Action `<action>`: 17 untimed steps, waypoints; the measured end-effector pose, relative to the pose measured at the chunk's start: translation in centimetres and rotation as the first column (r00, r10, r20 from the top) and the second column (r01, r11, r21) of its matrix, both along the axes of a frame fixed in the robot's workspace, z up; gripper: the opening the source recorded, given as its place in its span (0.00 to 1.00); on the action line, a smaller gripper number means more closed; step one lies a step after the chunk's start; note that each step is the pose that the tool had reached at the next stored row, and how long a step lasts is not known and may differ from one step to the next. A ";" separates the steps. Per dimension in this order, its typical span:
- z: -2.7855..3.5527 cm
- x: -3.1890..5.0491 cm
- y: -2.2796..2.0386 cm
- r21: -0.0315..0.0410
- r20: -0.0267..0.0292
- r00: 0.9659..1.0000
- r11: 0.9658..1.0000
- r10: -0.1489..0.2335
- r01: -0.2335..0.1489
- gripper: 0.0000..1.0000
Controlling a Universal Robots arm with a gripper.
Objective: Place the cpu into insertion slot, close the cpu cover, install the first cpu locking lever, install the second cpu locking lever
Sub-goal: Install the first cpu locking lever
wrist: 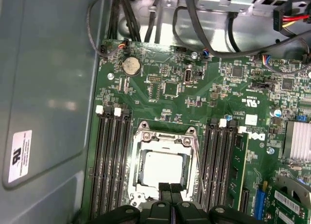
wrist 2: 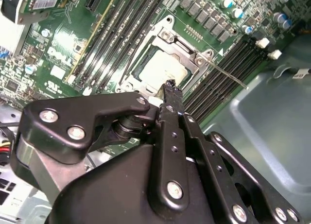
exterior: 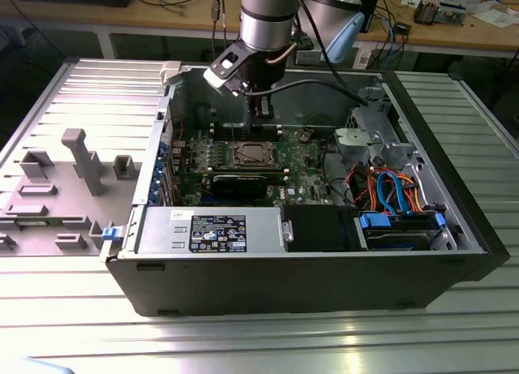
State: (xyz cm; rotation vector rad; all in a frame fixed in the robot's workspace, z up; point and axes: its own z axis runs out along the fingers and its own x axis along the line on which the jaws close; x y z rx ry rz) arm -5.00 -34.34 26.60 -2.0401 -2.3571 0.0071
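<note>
cpu cover (wrist: pixel 163 135) flat over cpu (wrist: pixel 163 168), pincer (wrist: pixel 170 189) narrow, empty, near its edge, memory slots (wrist: pixel 112 161) flanking both sides

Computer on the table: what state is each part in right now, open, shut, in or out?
computer case: open, side panel off.
cpu: seated, showing through the cover's cut-out.
cpu cover: lying flat over the cpu.
locking lever: sticking out, unlatched.
gripper: shut, tips at the cover's edge.
</note>
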 end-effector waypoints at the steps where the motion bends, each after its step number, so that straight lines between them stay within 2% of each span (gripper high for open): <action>1: 0.00 0.00 0.00 0.000 0.000 1.000 1.000 0.012 -0.012 0.11; 5: 0.00 -0.03 0.00 0.000 0.000 0.998 0.998 0.070 -0.070 0.11; 12: -0.01 -0.72 -0.16 0.001 0.000 0.995 0.995 0.099 -0.099 0.11; 17: 0.00 -0.77 -0.17 0.001 0.000 0.985 0.985 0.175 -0.175 0.11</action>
